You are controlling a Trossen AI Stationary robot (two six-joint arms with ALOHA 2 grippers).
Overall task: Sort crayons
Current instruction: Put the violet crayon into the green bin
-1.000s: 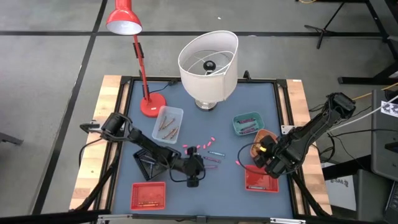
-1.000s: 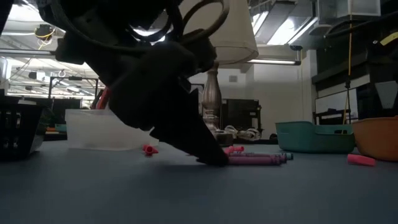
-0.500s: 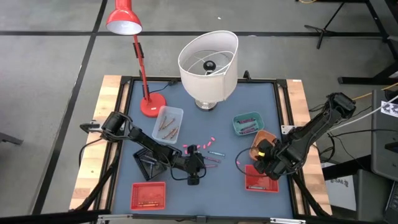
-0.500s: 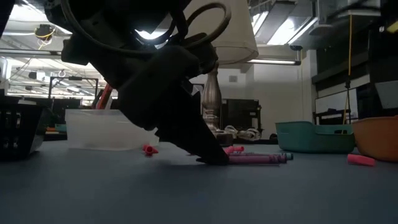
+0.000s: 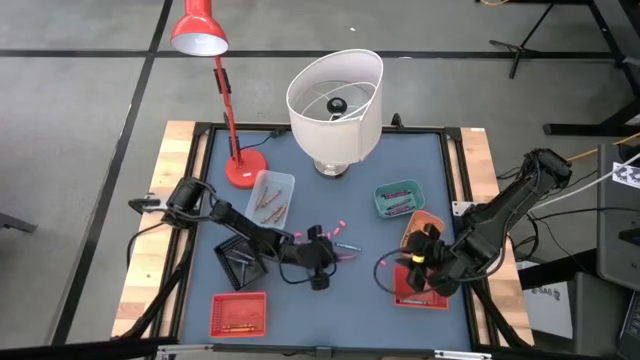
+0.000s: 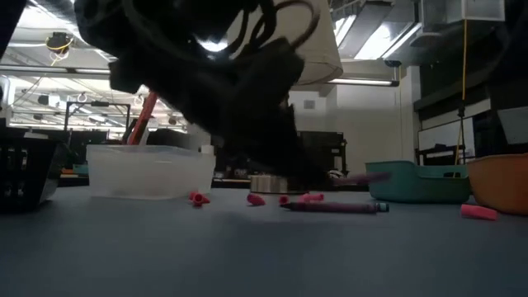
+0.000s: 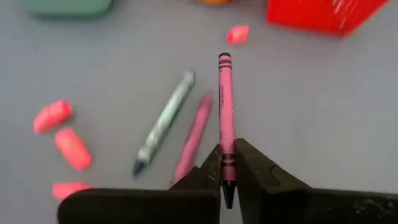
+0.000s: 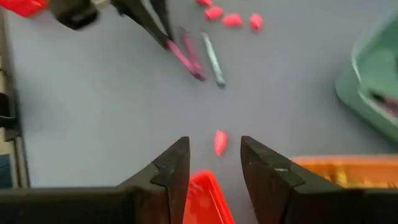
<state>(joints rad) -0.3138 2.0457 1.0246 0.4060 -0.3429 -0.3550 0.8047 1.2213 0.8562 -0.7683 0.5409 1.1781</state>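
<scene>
One magenta crayon (image 7: 226, 118) is what your left gripper (image 7: 227, 173) is pinching by its end, fingers pressed against it, with the stick raised clear of the mat near the table's middle. Your right gripper (image 8: 214, 163) is hanging with its fingers spread and nothing between them, above a short pink piece (image 8: 220, 142) beside the red tray (image 5: 417, 290) and the orange bin (image 5: 421, 224).

Working outward, you are looking at two more whole sticks on the mat just beside the lifted one: a second magenta crayon (image 7: 193, 137) and a grey-green crayon (image 7: 164, 122). Several pink stubs (image 7: 72, 149) are lying loose around them.

Some sorting is already showing: sticks are sitting in the clear tray (image 5: 270, 197), the teal bin (image 5: 398, 199) and the near red tray (image 5: 238, 313). By my judgement you are partway through, with the held crayon to deliver and the loose sticks and stubs left.
</scene>
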